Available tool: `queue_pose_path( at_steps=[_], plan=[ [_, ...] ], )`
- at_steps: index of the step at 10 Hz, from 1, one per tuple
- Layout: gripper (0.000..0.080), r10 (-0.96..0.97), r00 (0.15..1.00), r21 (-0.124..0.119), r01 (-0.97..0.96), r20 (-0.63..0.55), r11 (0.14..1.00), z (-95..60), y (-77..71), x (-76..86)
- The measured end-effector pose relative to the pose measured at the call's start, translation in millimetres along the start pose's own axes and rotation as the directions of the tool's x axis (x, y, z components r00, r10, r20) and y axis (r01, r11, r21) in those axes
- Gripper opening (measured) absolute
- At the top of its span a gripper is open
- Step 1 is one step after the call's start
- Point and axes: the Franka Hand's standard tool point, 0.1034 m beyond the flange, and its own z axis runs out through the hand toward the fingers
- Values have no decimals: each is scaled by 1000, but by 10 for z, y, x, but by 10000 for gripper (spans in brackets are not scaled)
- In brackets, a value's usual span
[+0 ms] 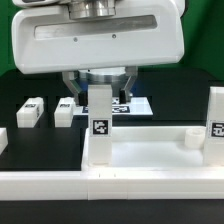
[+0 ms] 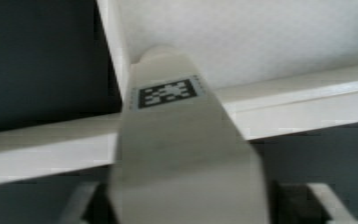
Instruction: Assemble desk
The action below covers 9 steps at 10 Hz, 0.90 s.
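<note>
The desk's tabletop (image 1: pixel 150 160), a smooth white plastic tray with a raised rim, lies on the matte black counter (image 1: pixel 45 145) and fills the lower half of the exterior view. A short round socket (image 1: pixel 195 137) rises from its corner toward the exterior view's right. One upright leg (image 1: pixel 98 125), a square-sided white block with a small black-and-white tag on its face, stands on the tray toward the exterior view's left. A second tagged leg (image 1: pixel 216 125) stands upright at the right edge. In the wrist view the first leg shows as a long pale wedge, its tag near the far end, crossing the tray's bright rim (image 2: pixel 309 95). The jaws hang at this leg's top, one on each side. Whether they press on it or stand just clear I cannot tell. Behind the tray, one loose leg (image 1: pixel 30 112) and another loose leg (image 1: pixel 65 110) lie flat on the counter. The marker board (image 1: pixel 135 104) lies flat beyond the jaws.
</note>
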Motion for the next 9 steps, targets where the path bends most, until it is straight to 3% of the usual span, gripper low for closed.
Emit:
queue_pose_path(
  at_steps=[1, 3, 4, 6, 8, 9],
  plan=[
    [305, 60, 998, -2, -60, 0, 998, 2, 23, 3],
    [303, 312, 950, -8, -312, -8, 950, 6, 48, 7],
    [303, 479, 878, -12, -479, -7, 878, 6, 50, -5],
    [303, 759, 651, -9, -759, 10, 651, 7, 43, -32],
    [304, 880, 472, 12, -881, 55, 473, 2, 102, -26],
    [304, 914, 401, 11, -916, 63, 401, 9, 117, -33]
  ],
)
